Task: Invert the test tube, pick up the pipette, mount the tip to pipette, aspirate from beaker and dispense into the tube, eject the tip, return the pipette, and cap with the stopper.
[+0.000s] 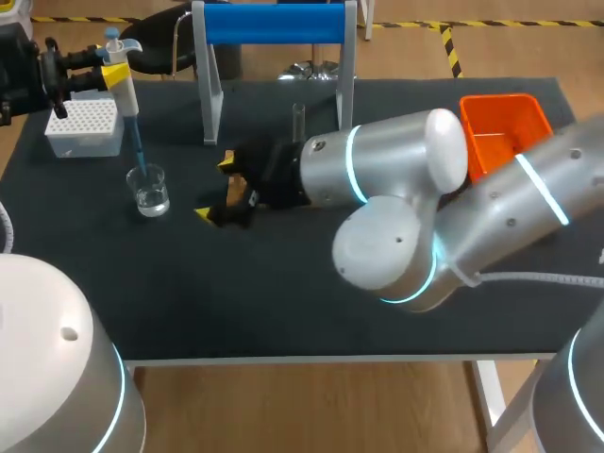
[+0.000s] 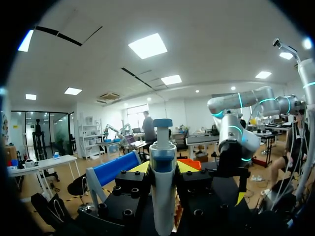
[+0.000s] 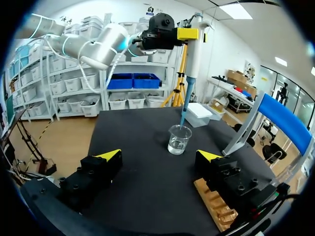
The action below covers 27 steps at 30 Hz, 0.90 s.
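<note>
My left gripper [image 1: 94, 66] at the far left is shut on the white pipette [image 1: 121, 80]. The pipette stands upright, its blue tip [image 1: 139, 160] dipping into the glass beaker [image 1: 149, 189], which holds clear liquid. In the left wrist view the pipette body [image 2: 163, 182] sits clamped between the yellow fingertips [image 2: 140, 167]. My right gripper [image 1: 225, 189] stands open and well above the mat, right of the beaker, holding nothing. From it the beaker [image 3: 178, 139] lies straight ahead with the pipette [image 3: 193, 49] above. A clear test tube [image 1: 298, 123] stands upright behind my right wrist.
A white tip box [image 1: 83, 127] sits at the back left behind the beaker. A blue-topped white stand [image 1: 274, 24] is at the back middle, and an orange bin [image 1: 505, 132] at the back right. A wooden block [image 3: 214, 206] lies beside my right finger.
</note>
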Each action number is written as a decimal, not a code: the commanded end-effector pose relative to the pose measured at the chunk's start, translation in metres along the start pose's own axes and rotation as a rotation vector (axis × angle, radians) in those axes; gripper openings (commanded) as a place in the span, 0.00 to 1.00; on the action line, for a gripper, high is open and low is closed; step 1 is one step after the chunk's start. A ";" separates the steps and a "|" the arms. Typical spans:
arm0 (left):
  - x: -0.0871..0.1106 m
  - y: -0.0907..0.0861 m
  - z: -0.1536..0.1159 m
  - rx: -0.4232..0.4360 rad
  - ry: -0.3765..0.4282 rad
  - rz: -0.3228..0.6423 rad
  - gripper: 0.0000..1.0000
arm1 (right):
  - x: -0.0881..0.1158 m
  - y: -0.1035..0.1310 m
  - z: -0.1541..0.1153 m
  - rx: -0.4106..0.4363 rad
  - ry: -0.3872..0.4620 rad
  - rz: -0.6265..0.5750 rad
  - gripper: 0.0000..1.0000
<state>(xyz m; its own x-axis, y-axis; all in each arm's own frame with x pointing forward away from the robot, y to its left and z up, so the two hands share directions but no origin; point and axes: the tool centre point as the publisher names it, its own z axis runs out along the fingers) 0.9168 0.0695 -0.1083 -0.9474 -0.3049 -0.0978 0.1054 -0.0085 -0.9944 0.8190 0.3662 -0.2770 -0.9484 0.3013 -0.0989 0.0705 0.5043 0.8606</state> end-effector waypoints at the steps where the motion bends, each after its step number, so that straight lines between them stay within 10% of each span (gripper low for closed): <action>1: 0.000 0.000 0.000 0.000 0.002 0.001 0.00 | 0.002 -0.003 0.037 -0.002 -0.049 0.001 1.00; 27: 0.000 0.000 0.000 0.000 0.002 0.001 0.00 | -0.002 -0.019 0.060 0.019 -0.088 0.033 1.00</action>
<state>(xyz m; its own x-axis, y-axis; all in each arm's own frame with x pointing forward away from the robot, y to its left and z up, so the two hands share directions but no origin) 0.9168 0.0694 -0.1083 -0.9474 -0.3049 -0.0978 0.1055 -0.0086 -0.9944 0.8402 0.4012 -0.3193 -0.9194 0.3782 -0.1083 0.1088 0.5088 0.8540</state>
